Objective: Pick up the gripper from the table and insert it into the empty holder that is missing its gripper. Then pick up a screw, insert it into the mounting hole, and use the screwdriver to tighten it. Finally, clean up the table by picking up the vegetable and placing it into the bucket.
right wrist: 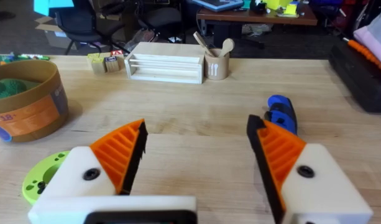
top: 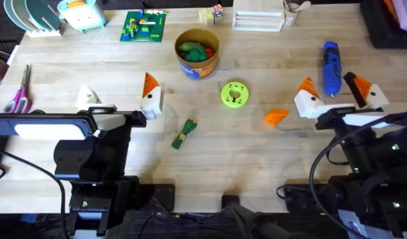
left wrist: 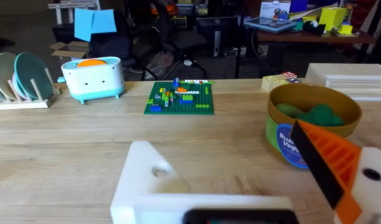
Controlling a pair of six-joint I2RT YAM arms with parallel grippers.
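Two grippers wait parked at the near edge of the butcher-block table [top: 210, 166], and the piece you need lies closer to the right one. Your right gripper [top: 340, 93] stands with its jaws open and empty, both white fingers carrying their orange ribbed pads [right wrist: 119, 152]. Your left gripper [top: 120, 101] is also open and empty, but only its right finger wears a pad; the left finger is the bare white holder [top: 89, 97], its mounting hole visible in the left wrist view.

The loose orange gripper pad [top: 276, 117] rests flat on the wood just left of the right gripper's left finger, slightly nearer than its tip. Its long axis runs roughly left to right, tilted a little. Your judgement call: the right arm is the nearer one, needing only a short sideways reach, while the empty holder sits well apart on the far left side.

Nearer the middle lies the green vegetable bundle [top: 184, 133], lengthwise near to far, tilted slightly right. Left of the pad and a little farther off sits a lime-green disc [top: 234, 93]. Farther off, the blue screwdriver [top: 330, 66] lies between the right fingers' tips and the back of the table, tip pointing near. The yellow bucket [top: 197, 65], already holding green items, stands at centre far.
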